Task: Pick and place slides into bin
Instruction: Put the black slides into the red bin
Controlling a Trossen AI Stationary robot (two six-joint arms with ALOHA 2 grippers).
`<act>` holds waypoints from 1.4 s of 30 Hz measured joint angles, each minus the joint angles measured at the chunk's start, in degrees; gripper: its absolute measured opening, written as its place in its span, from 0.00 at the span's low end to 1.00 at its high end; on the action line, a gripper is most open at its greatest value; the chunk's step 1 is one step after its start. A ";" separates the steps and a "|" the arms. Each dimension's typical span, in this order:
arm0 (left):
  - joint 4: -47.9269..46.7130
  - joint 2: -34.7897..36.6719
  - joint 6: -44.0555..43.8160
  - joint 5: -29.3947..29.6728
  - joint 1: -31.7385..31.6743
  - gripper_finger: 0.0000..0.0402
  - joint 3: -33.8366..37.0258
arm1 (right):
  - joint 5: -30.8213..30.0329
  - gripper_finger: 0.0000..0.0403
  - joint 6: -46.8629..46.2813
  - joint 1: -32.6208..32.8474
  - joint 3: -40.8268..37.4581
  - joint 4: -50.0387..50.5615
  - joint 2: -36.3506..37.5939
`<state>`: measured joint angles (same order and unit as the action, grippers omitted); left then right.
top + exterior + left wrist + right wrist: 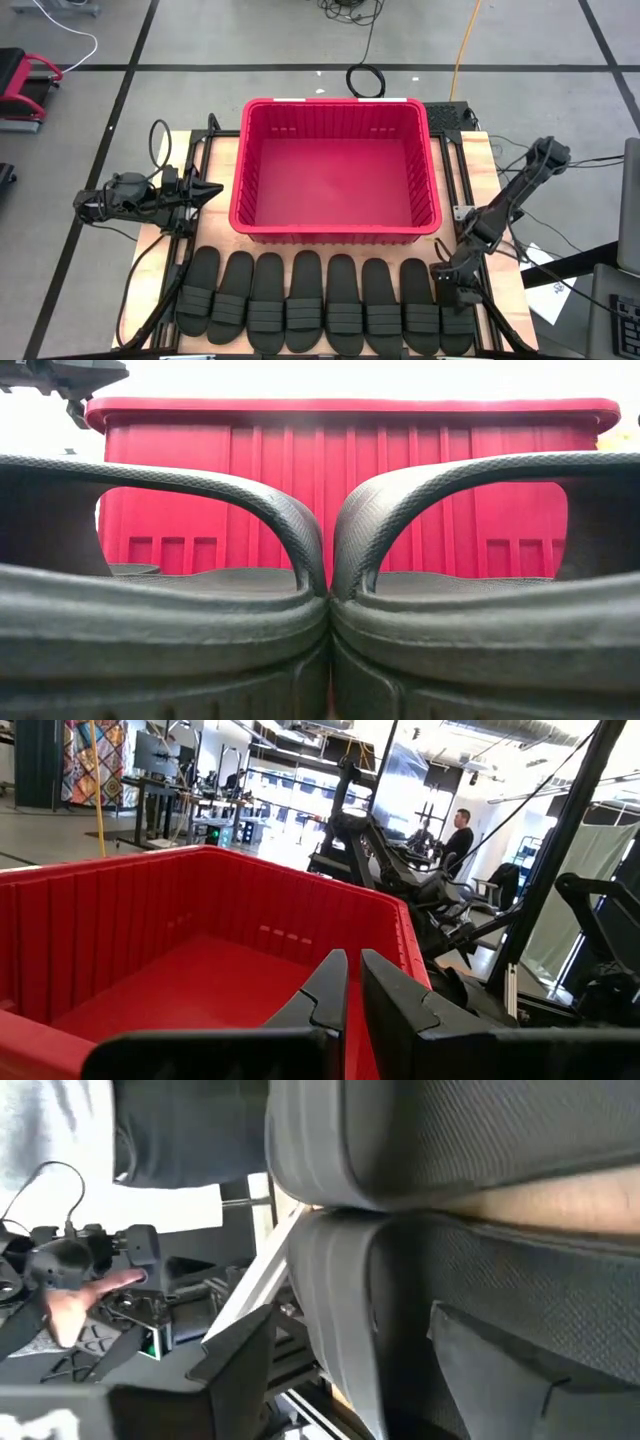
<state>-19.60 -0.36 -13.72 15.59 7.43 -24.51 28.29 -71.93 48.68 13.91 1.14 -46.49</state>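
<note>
Nearest to us, along the 6 o'clock edge of the pale wooden counter [222, 152], we see a row of eight matte black rubber slide sandals [325, 303], soles flat and ribbed straps up, lying side by side and touching their neighbours. In the low view two of them fill the foreground, their arched straps meeting in the middle [327, 550].

At the 4 o'clock end of that row we find the right end effector [452, 287], set low over the outermost sandal. Its fingers stand wide apart; from its own wrist view the sandal's edge [340, 1320] lies close against one dark finger [240, 1370], but we cannot tell whether they touch. Nothing is clamped.

Beyond the sandals, in the middle of the counter, stands the large rectangular red plastic tub with ribbed walls and rolled rim [335, 231]. We see no sandal inside it.

At 9 o'clock, just beside the tub's short wall, the left end effector [205, 190] hovers with its fingers [325, 995] drawn together on nothing, pointing towards the tub.

Farther off, in the room behind, a person [460, 835] stands among other rigs
</note>
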 joint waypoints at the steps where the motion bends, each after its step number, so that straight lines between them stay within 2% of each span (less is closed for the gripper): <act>1: -0.01 0.00 0.00 0.00 0.00 0.08 0.01 | -0.01 0.63 -0.70 0.65 0.00 -0.28 -0.40; 13: -0.23 0.00 -0.07 -0.02 0.01 0.08 0.00 | -5.79 0.63 -3.77 6.10 0.00 -7.93 -8.74; 21: -0.28 0.00 -0.07 -0.02 0.00 0.08 0.00 | -5.74 0.61 -3.97 6.59 0.00 -14.43 -14.49; 25: -0.30 0.00 -0.04 -0.02 0.01 0.08 0.00 | -5.78 0.47 -5.44 6.57 0.00 -18.03 -15.53; 31: -0.35 0.00 -0.02 -0.02 0.00 0.08 0.01 | -5.57 0.06 -5.65 6.57 0.00 -18.79 -15.58; 37: -0.35 0.00 -0.02 -0.02 0.01 0.08 0.00 | -4.75 0.02 -8.13 6.55 -0.08 -20.92 -15.22; 42: -0.35 0.00 -0.02 -0.02 -0.01 0.08 0.00 | -3.64 0.01 -9.90 6.52 0.46 -20.57 -11.99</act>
<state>-19.94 -0.36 -13.74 15.57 7.42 -24.51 24.65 -81.84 55.20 14.38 -19.43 -58.47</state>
